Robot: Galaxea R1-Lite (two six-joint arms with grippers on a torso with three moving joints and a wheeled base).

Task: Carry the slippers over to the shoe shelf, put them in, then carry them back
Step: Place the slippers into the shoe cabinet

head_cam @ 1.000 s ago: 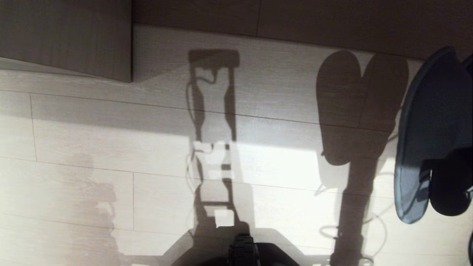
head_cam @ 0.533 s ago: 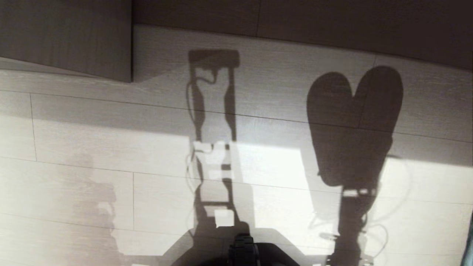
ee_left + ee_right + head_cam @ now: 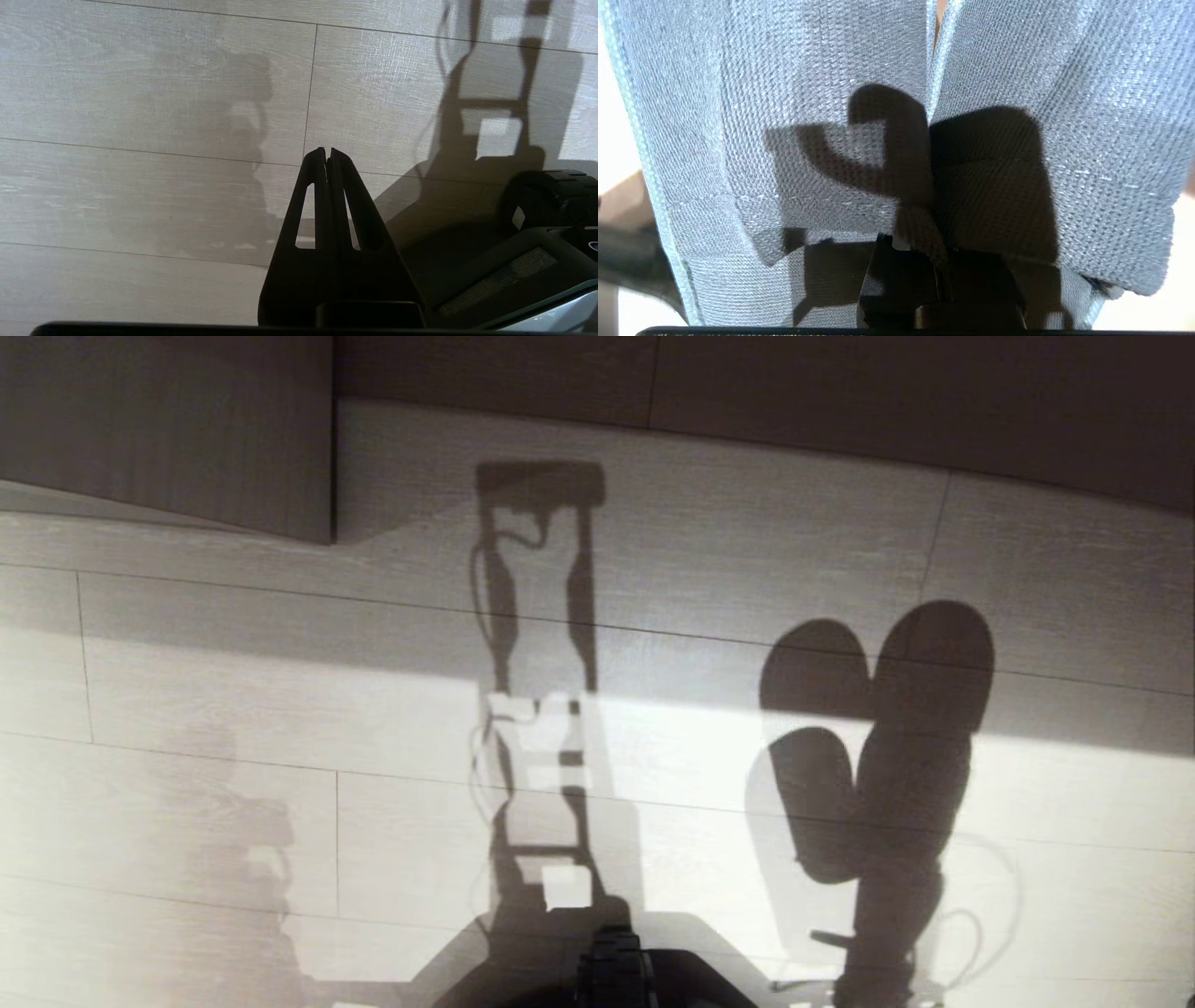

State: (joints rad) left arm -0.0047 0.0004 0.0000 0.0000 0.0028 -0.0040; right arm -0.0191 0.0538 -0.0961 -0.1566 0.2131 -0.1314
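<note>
- Slippers [image 3: 822, 140] — both hang from my right claw [image 3: 941, 275], which is clenched on them where the two meet; the right wrist view is filled with their grey woven fabric, side by side.
- On the head view I see only their shadow [image 3: 878, 747] on the floor [image 3: 187, 709], not the pair itself.
- My judgement: with the pinch that narrow, one slipper could slide free during a swing or a base turn — the other may follow.
- Wooden furniture panel [image 3: 168, 429] at the far left could snag a dangling sole if I drive close.
- Left claw [image 3: 326, 156] is pressed together, empty, above the floor.
- Count: two slippers, two claws, one panel.
</note>
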